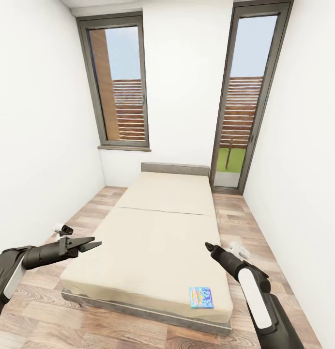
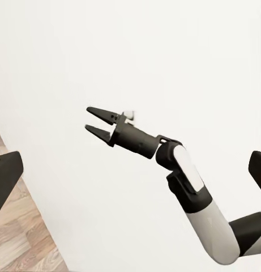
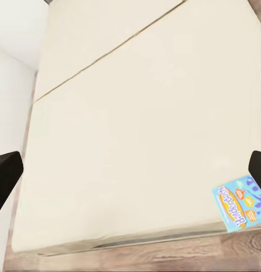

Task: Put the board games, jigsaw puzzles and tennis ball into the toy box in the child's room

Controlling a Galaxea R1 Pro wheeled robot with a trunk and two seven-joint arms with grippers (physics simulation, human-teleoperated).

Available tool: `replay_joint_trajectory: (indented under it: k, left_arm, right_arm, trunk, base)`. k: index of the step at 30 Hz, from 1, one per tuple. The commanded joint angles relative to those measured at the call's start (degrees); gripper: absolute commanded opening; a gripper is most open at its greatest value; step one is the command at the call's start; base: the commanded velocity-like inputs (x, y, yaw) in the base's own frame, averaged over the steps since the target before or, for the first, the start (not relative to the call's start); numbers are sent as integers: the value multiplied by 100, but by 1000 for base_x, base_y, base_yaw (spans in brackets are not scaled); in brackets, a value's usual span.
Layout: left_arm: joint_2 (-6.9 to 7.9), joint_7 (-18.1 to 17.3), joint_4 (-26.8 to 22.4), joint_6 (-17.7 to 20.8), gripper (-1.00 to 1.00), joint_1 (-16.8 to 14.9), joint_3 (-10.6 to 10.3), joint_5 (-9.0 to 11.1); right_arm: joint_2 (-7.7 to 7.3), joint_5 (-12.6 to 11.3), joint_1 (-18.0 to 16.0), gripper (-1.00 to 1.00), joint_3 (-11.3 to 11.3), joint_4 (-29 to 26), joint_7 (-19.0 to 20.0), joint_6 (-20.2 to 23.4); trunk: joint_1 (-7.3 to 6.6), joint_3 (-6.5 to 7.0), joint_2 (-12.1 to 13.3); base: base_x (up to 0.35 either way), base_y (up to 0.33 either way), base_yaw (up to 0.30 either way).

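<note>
A beige bed (image 1: 158, 242) runs down the middle of a white-walled room with a plank floor (image 1: 90, 320) and 2 tall windows (image 1: 119, 82), and the robot faces it from the foot end with both arms raised. 1 game box (image 1: 201, 297), blue and orange, lies flat on the mattress near the foot-end corner on the robot's right, just in from the edge; the right wrist view shows it close to the mattress rim (image 3: 239, 205).

The step in hand looks to be the approach to that box. Done well, it likely calls for rolling nearer on the right side and bringing the right arm down over the corner, since the box lies thin and flat and the fingers would need to straddle a short edge or slide it toward the rim for purchase.

The left arm reaches forward over the floor beside the bed, its gripper (image 1: 92, 244) level, fingers parted wide and empty. The right arm angles up and inward, its gripper (image 1: 208, 247) above the bed's side, well short of the box; the left wrist view shows its fingers (image 2: 96, 111) spread apart, holding nothing.
</note>
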Motion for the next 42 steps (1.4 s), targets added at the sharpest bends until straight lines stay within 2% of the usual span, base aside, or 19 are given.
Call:
replay_joint_trajectory:
  k: [1,3,9,12,27,33,34,42]
  left_arm:
    - [-31,-17,-34,94,100,29,23,34]
    - [-86,-15,-98,158,100,93,51,99]
    - [-111,-27,-272,202,100,191,85,295]
    - [-113,-43,-278,195,100,192,88,299]
    - [-123,-74,-282,171,100,194,107,301]
    - [-118,-81,-284,170,100,194,111,301]
    - [-117,-82,-284,169,100,192,112,301]
    - [-116,-91,-286,163,100,194,145,306]
  right_arm:
    - [11,-27,28,100,-40,24,-15,-12]
    - [10,29,92,100,-105,89,49,-75]
    - [10,44,158,100,-298,257,241,-265]
    - [8,44,160,100,-391,259,337,-361]
    - [0,38,161,100,-400,275,819,-427]
    - [-1,37,161,100,-399,277,1012,-420]
    - [-3,37,161,100,-400,276,1176,-422]
    - [-8,37,161,100,-413,269,1182,-427]
  trunk:
    - [4,-14,-14]
    - [4,-14,-14]
    - [4,-14,-14]
    - [4,-14,-14]
    - [4,-13,-14]
    - [4,9,-14]
    - [4,14,-14]
    - [4,59,-14]
  base:
    - [0,0,0]
    - [0,0,0]
    - [0,0,0]
    - [0,0,0]
    - [0,0,-1]
    - [-1,0,-123]
    - [-16,-8,-180]
    - [-55,-124,-221]
